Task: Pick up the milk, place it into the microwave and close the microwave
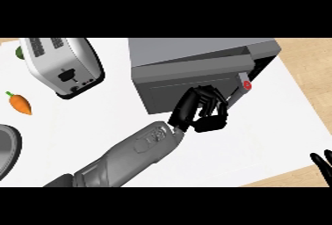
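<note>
Microwave (pixel 194 55) sits at the back of the white worktop (pixel 259 140). The left hand (pixel 200 110) is up against its dark door (pixel 159 93), close to a red button (pixel 246 85). Its fingers look curled and hold nothing. I cannot tell where the milk is. The right hand (pixel 322 161) rests open at the lower right edge, fingers up. A toaster (pixel 65 66) stands on the left, with a carrot (pixel 19 103) near it.

I see: smooth grey rounded left forearm (pixel 126 156) | pale wrist panel (pixel 156 135) with embossed marks | glossy black left hand (pixel 198 109) | black right hand (pixel 322 161) at 4 o'clock edge
</note>
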